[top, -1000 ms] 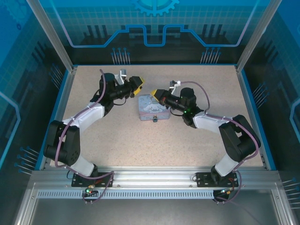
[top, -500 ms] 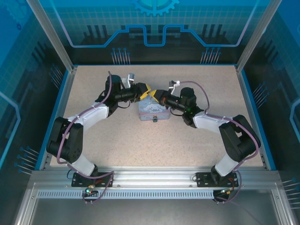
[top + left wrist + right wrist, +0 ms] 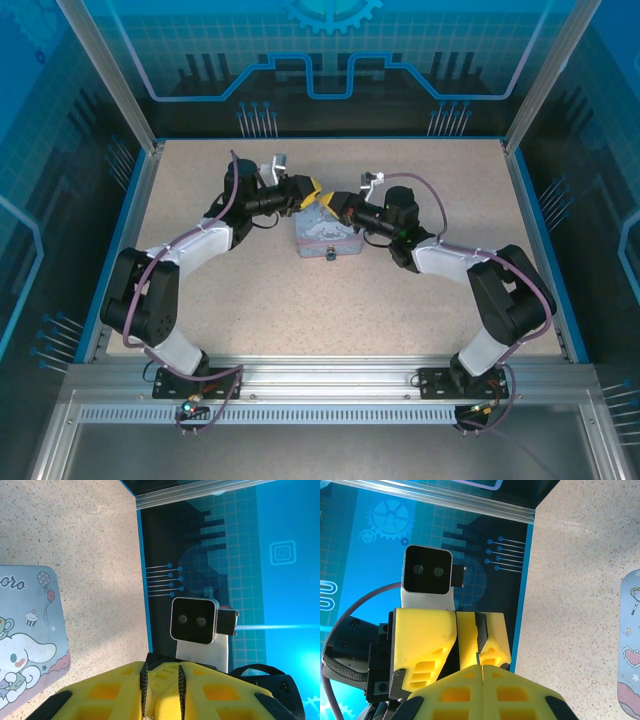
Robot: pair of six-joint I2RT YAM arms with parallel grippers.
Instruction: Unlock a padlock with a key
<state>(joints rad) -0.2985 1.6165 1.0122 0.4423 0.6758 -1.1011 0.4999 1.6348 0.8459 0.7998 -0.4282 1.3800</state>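
In the top view, the left end effector (image 3: 311, 189) and the right end effector (image 3: 329, 202) meet tip to tip in the upper middle of the frame. They are over the far end of a pale blue tin (image 3: 322, 232) that lies flat on the speckled beige worktop (image 3: 420, 300). The key (image 3: 478, 659) shows in the right wrist view as a thin dark sliver, low and centre in the frame. It stands up out of the seam between the right end effector's yellow fingers, which are pressed together on it. Its free tip reaches the dark strip on the yellow fingers of the left end effector, which faces it just above, under that arm's white wrist camera (image 3: 427, 575). The left fingers stand close together, but I cannot tell whether they pinch the key or only flank it. The padlock (image 3: 330, 254) is a tiny dark lump with a hint of brass at the near edge of the tin, in the middle of the top view. It is too small there for its shackle to be made out. In the left wrist view the tin's lid fills the lower left. It is printed with a white long-eared cartoon animal, balloons and a cupcake. The letters "oro" run in from the left edge, where the rest of the word is cut off.
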